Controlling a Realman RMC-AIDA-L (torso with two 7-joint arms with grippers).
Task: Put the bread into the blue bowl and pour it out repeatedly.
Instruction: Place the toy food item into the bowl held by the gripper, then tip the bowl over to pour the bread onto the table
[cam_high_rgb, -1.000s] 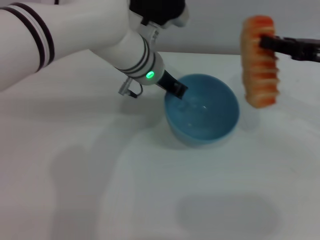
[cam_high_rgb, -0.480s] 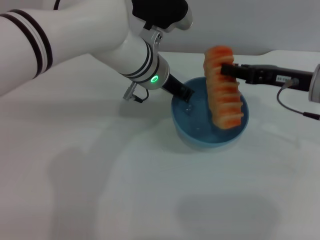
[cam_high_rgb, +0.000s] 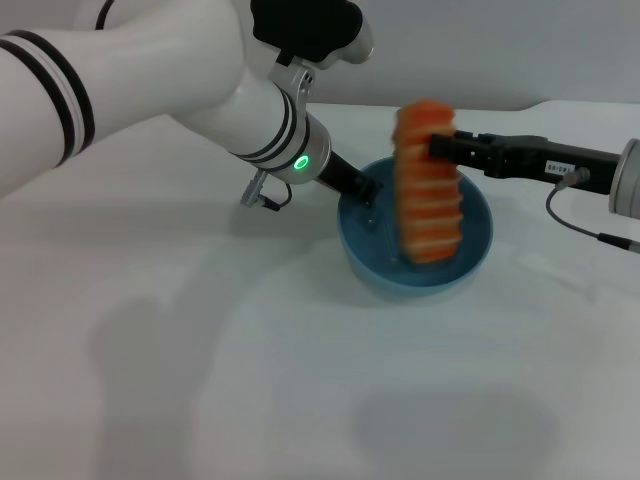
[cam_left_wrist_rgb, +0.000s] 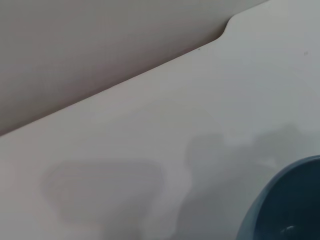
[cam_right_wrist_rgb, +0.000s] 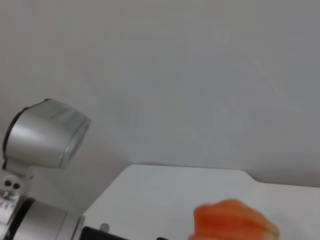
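The bread (cam_high_rgb: 429, 185), ridged and striped orange-red and cream, hangs upright with its lower end inside the blue bowl (cam_high_rgb: 470, 245). My right gripper (cam_high_rgb: 438, 146) reaches in from the right and is shut on the loaf near its top. My left gripper (cam_high_rgb: 365, 188) is shut on the bowl's left rim. The left wrist view catches only an edge of the blue bowl (cam_left_wrist_rgb: 285, 205). In the right wrist view the top of the bread (cam_right_wrist_rgb: 232, 220) shows at the lower edge.
The bowl stands on a white table (cam_high_rgb: 300, 380) whose back edge (cam_high_rgb: 560, 105) meets a grey wall. A cable (cam_high_rgb: 590, 230) trails from my right arm above the table at the right. My left arm's white forearm (cam_high_rgb: 180, 80) crosses the upper left.
My right gripper has carried the bread leftward and down, from right of the bowl to over and into it. The bowl shifted slightly in my left gripper.
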